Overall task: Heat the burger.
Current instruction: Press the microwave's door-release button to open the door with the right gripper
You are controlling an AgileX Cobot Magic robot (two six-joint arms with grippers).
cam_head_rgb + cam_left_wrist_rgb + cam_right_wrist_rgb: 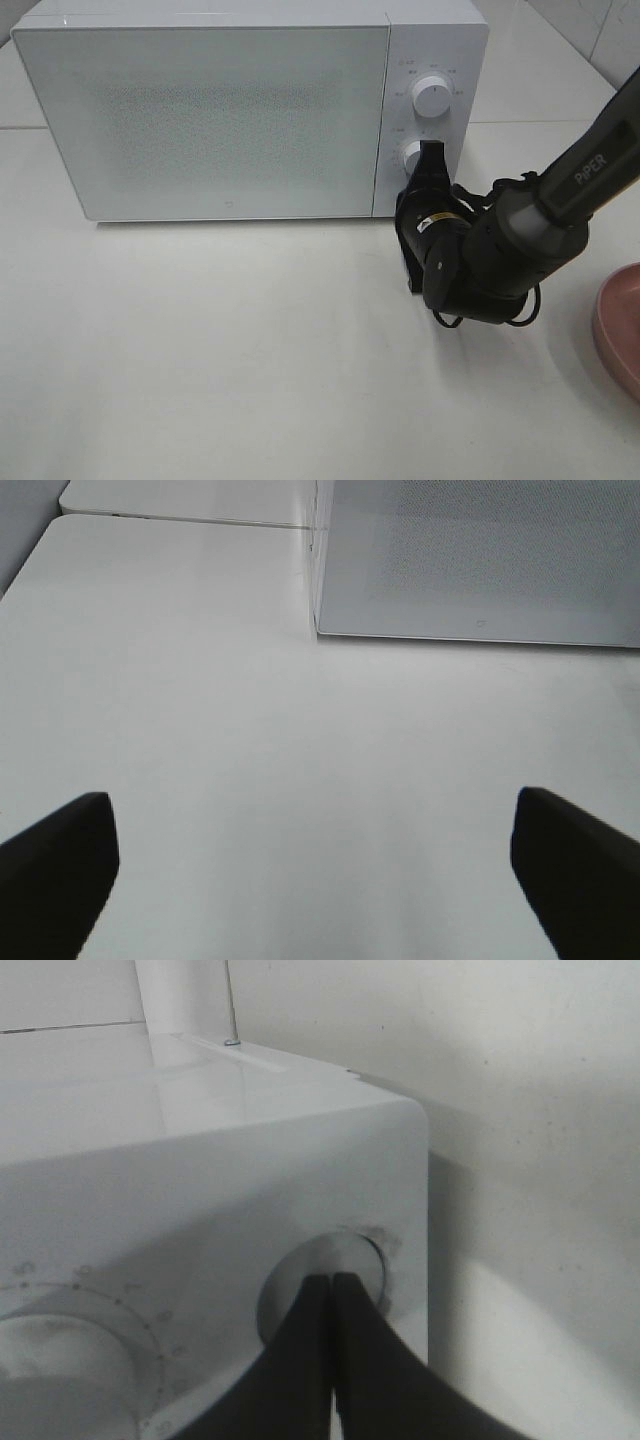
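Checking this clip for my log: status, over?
Left claw open above table. Right claw shut at lower knob of microwave. Burger not visible; door closed.

The microwave (200, 110) is standing just ahead of the right gripper (432, 152), tips apparently touching its lower knob (407, 156); a plate (622, 325) is sitting behind, rightward.

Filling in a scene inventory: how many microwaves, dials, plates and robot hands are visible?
Microwave: 1
Dials: 2 (upper dial, lower dial)
Pink plate: 1
Hands: 2 (left hand, right hand)
Total: 6
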